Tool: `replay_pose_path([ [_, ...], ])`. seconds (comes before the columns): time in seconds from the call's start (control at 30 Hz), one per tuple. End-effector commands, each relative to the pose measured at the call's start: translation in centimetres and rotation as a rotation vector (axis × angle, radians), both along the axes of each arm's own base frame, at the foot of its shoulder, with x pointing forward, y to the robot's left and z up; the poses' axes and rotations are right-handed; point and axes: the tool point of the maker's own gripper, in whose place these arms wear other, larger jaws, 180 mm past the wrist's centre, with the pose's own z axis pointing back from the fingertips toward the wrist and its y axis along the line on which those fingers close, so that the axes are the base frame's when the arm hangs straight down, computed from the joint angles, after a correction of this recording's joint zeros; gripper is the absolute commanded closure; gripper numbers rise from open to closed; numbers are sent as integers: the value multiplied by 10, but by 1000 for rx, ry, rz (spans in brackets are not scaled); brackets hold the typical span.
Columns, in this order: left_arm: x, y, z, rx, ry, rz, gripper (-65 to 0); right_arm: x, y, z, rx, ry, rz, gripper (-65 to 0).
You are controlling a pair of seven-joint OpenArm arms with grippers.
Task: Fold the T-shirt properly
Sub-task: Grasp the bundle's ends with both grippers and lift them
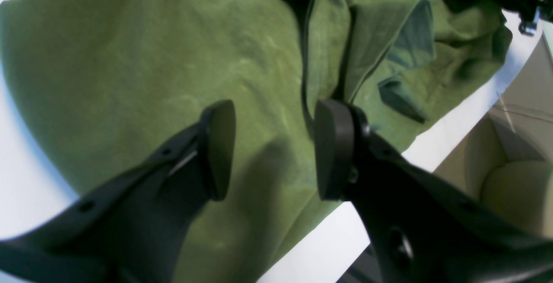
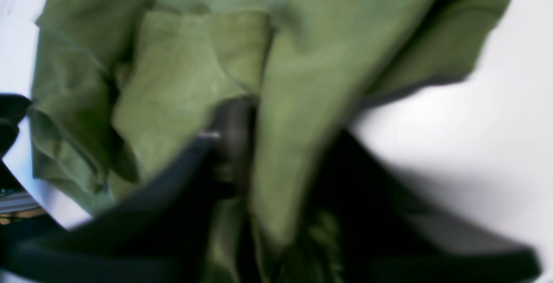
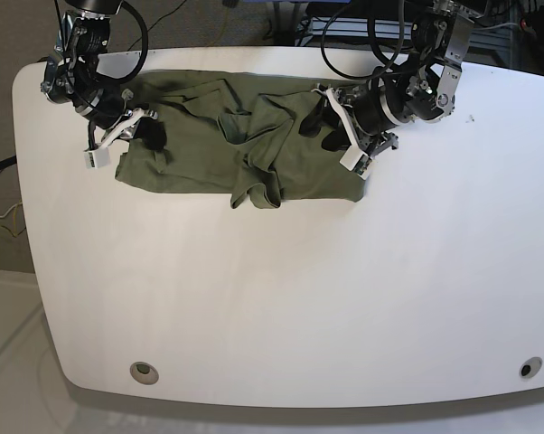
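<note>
1 T-shirt point(image 3: 245, 149) bunched at table point(image 3: 281, 298) far edge, near half of table free | 2 hands: left hand point(image 1: 272, 149) jaws apart over shirt, holding nothing | right hand point(image 2: 259, 153) closing on shirt fold

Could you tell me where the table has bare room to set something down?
The table is bare from the T-shirt's near hem to the front edge, and right of the left gripper. The back strip is crowded.

The olive-green T-shirt point(image 3: 245, 149) lies crumpled across the far part of the white counter point(image 3: 281, 298). Loose folds bunch at its middle, and one end is lifted.
</note>
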Motion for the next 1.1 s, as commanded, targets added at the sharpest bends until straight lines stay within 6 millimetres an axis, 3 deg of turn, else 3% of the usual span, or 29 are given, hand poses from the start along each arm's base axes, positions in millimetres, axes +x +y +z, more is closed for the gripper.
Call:
replay_pose_path([
  [0.0, 7, -3, 14, -19, -51, -9, -281, -3, -7, -1, -38, 22, 16, 0],
  [0.4, 5, -7, 14, -24, -42, -21, -280, 12, -5, 16, -41, -40, 25, 0],
  [1.0, 5, -10, 15, -28, -46, -23, -283, 42, -8, 57, -103, -165, 74, 0],
  [1.07, 10, -5, 21, -47, -57, -4, -282, 50, -7, 70, -125, -204, 82, 0],
])
